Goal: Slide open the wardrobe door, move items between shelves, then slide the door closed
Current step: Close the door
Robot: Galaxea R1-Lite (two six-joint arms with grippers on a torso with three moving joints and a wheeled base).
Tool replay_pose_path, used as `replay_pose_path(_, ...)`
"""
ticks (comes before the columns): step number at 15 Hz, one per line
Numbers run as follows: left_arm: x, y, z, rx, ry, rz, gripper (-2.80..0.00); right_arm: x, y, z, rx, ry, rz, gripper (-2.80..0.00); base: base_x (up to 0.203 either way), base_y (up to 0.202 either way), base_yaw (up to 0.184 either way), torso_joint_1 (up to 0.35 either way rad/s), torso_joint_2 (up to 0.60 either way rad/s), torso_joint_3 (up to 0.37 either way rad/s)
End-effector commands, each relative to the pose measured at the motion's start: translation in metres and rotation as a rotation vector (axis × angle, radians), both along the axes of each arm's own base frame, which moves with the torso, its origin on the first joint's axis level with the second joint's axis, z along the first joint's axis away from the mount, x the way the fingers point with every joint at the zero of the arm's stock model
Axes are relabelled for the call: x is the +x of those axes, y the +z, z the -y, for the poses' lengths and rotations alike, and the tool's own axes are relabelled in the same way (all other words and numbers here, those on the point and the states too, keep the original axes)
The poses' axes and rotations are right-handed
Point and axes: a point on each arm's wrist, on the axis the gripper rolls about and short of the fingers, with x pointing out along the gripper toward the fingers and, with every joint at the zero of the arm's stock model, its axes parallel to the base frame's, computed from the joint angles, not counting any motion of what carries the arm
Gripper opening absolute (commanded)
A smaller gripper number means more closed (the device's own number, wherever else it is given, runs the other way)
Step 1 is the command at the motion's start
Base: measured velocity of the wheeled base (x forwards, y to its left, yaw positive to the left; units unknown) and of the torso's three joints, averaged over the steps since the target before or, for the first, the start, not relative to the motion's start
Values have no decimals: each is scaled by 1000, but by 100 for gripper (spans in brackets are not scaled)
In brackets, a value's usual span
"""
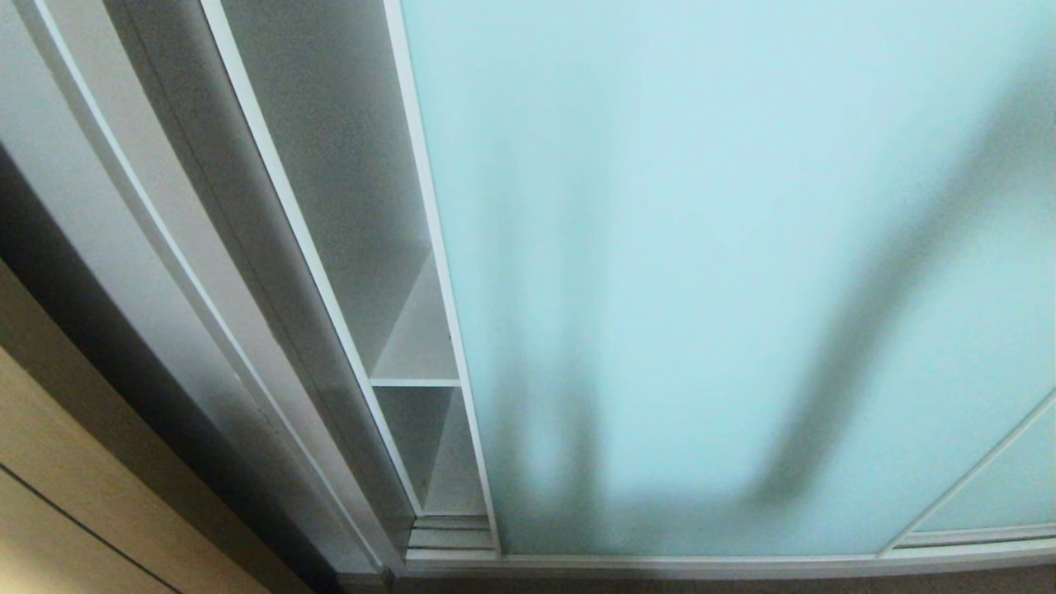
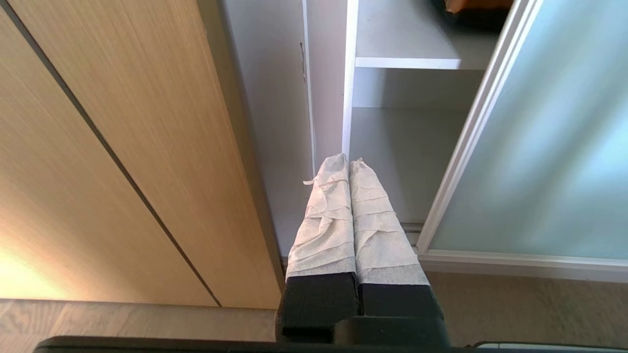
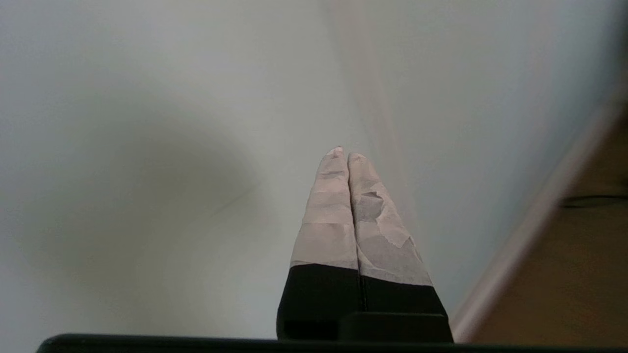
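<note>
Head view, door: the sliding wardrobe door (image 1: 726,272), a frosted pale aqua panel in a thin silvery frame, is seen filling most of the view; two dark blurred shadows are cast on it.
Head view, gap: a narrow strip of the wardrobe is left uncovered at the door's left edge, where the shelves (image 1: 417,363) are seen as white boards, one above another.
Head view, surroundings: a pale wood-grain panel (image 1: 74,511) is seen at the lower left; no arm or gripper is caught here.
Left wrist view, gripper: the left gripper (image 2: 349,164) is held with its tape-wrapped fingers (image 2: 326,220) pressed together, nothing between them; it is pointed toward the gap, clear of the frame.
Left wrist view, wardrobe: white shelves and the door's frame edge are seen ahead; at the top edge a dark and rust-brown bit lies on the upper shelf, too little to be named.
Right wrist view, gripper: the right gripper (image 3: 343,153) is seen with its taped fingers (image 3: 328,215) clenched on nothing, held before the frosted door, whose frame runs along one side; contact cannot be told.
</note>
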Motion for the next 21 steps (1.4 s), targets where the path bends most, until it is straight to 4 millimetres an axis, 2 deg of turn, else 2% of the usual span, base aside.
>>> replay_pose_path(1,0,0,0,0,1,-3,-280,2,-3,29,12,-183,-31,-280,0,0,0,0,0,0)
replay_pose_path(4,0,0,0,0,1,-3,-280,-1,-13,74,42,-310,-96,-280,0,0,0,0,0,0)
replay_pose_path(7,0,0,0,0,1,-3,-280,5,-26,130,97,-303,-161,-280,0,0,0,0,0,0)
replay_pose_path(10,0,0,0,0,1,-3,-280,23,-24,175,79,-152,-154,-280,0,0,0,0,0,0)
replay_pose_path(13,0,0,0,0,1,-3,-280,47,-33,214,58,106,-155,-280,0,0,0,0,0,0)
replay_pose_path(15,0,0,0,0,1,-3,-280,58,-31,232,5,234,-138,-280,0,0,0,0,0,0)
replay_pose_path(18,0,0,0,0,1,-3,-280,67,-22,247,-37,296,-122,-280,0,0,0,0,0,0)
replay_pose_path(21,0,0,0,0,1,-3,-280,73,-31,258,-17,357,-132,-280,0,0,0,0,0,0)
